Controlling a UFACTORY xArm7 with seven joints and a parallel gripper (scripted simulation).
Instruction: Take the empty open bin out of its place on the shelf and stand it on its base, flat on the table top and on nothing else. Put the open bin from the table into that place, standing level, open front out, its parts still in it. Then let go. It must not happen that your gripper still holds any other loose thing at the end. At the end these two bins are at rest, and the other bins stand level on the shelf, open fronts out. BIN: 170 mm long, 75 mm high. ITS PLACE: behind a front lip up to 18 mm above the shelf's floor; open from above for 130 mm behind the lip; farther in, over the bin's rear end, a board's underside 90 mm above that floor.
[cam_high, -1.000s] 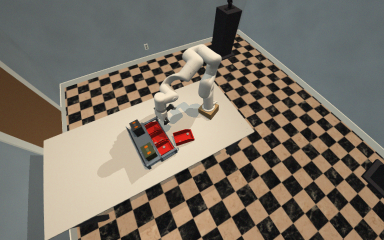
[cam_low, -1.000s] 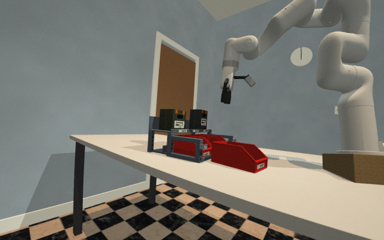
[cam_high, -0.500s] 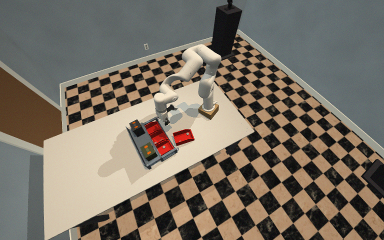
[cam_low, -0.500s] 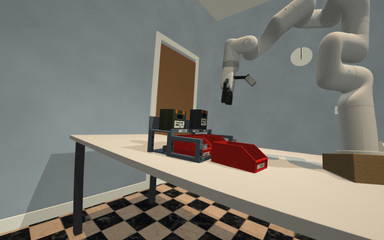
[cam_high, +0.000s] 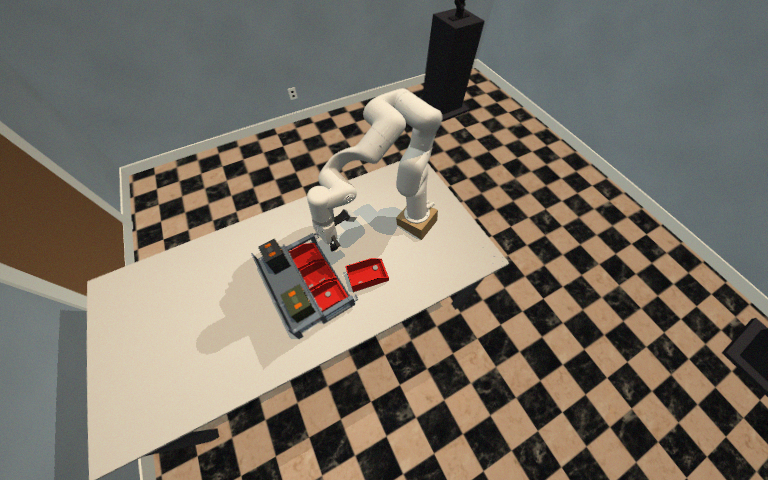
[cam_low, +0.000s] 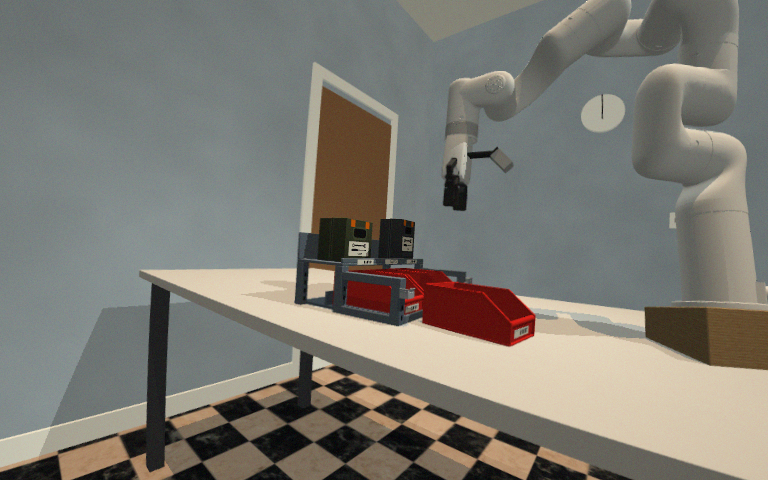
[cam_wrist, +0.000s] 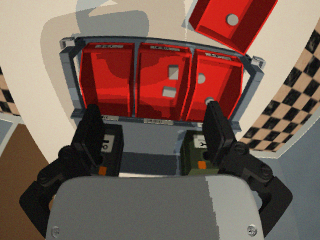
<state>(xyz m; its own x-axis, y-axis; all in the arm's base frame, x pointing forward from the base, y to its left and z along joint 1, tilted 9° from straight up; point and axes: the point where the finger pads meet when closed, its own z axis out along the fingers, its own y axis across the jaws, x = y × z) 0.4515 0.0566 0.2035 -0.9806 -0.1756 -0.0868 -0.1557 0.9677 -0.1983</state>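
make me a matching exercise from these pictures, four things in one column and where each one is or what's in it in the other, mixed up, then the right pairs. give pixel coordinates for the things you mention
Things
1. empty red bin (cam_wrist: 107, 77)
2. green box (cam_high: 297, 302) (cam_low: 339, 238) (cam_wrist: 192, 155)
3. gripper (cam_high: 333, 243) (cam_low: 455, 189) (cam_wrist: 152, 115)
4. red bin off the shelf (cam_high: 362, 275) (cam_low: 470, 311) (cam_wrist: 215, 25)

Places or states
A. open, above the table
B. on the table top, one round part inside
C. on the shelf's upper board
D. in the shelf row, beneath the black box's side

Pairs: 1-D, 2-C, 3-A, 4-B
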